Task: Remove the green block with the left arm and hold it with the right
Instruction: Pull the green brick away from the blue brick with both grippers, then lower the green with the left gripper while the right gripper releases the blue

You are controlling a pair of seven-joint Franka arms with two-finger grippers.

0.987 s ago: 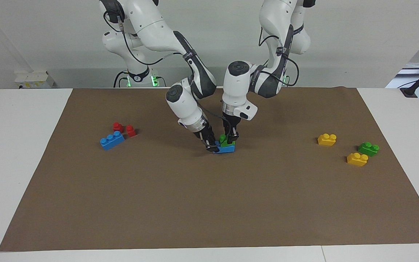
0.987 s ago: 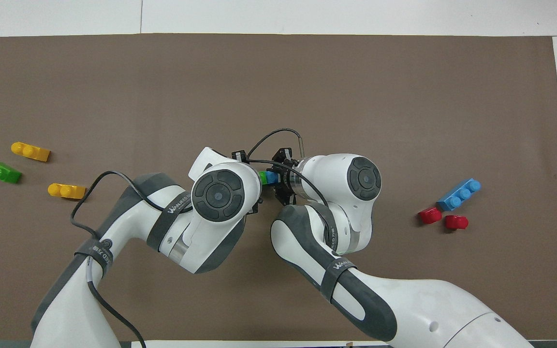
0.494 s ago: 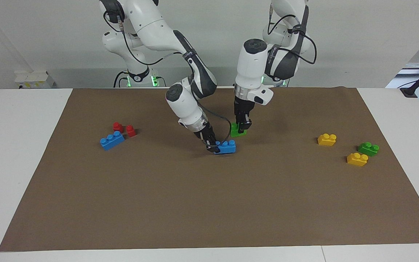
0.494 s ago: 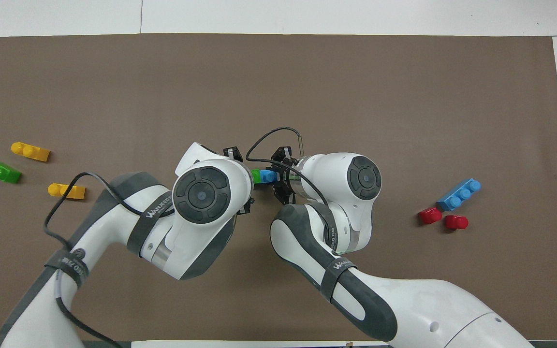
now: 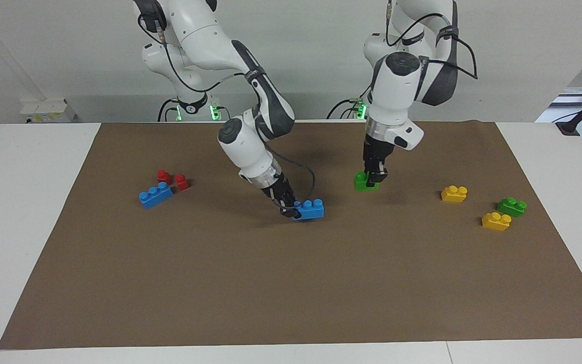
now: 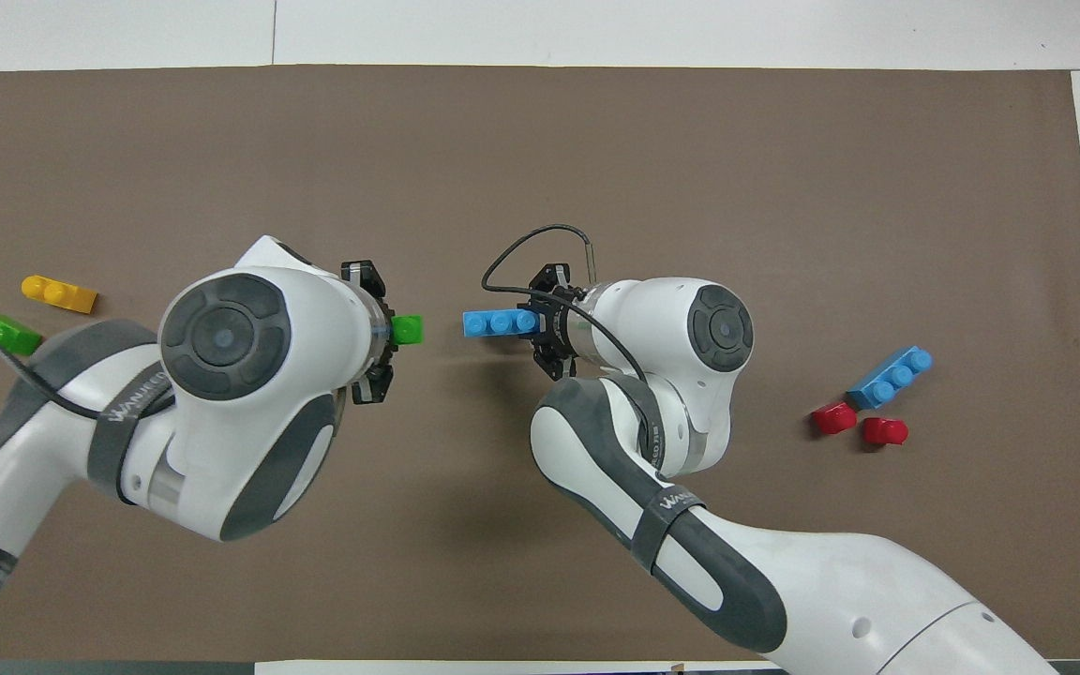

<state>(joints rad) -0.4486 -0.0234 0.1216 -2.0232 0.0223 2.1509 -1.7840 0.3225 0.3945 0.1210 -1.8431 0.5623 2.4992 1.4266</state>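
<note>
The bright-green two-stud block hangs from my left gripper, which is shut on it well above the brown mat, toward the left arm's end. In the overhead view the green block sticks out from under the left gripper. My right gripper is shut on one end of a long blue brick low over the mat's middle. The blue brick also shows in the overhead view, at the right gripper. The two bricks are apart.
Two yellow bricks and a darker green brick lie toward the left arm's end of the mat. Another blue brick and two red pieces lie toward the right arm's end.
My left gripper pulled the green block off the blue brick, lifted it and carried it toward the left arm's end. My right gripper kept its hold on the blue brick, shifting slightly.
</note>
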